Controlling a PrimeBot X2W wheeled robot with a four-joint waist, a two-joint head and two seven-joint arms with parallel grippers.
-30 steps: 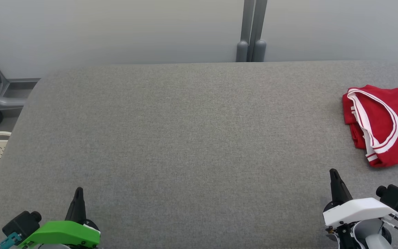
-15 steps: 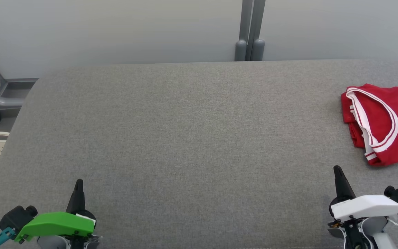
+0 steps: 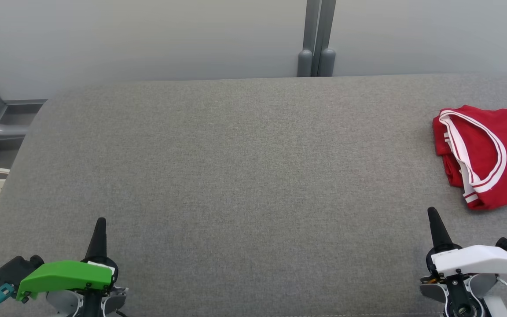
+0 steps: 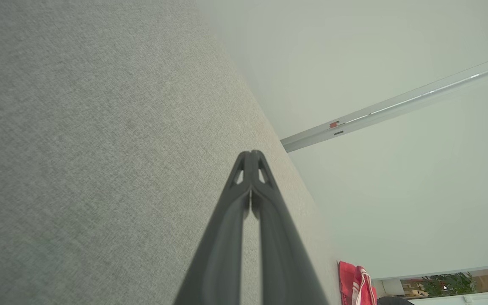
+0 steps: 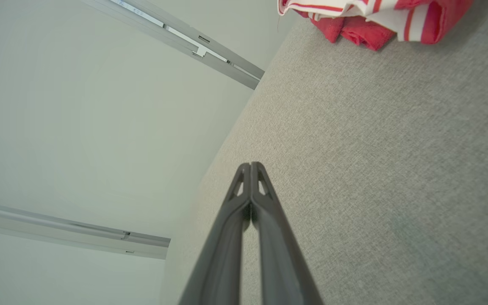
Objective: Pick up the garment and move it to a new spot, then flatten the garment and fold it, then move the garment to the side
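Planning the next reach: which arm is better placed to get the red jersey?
Right. The red jersey lies at the right end of the cushion, just ahead of the shut right fingers. The left fingers, also shut, sit at the far left, most of the cushion away.

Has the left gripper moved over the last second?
Yes. The left gripper crept forward toward the far edge of the grey surface, beyond the slight camera shift.
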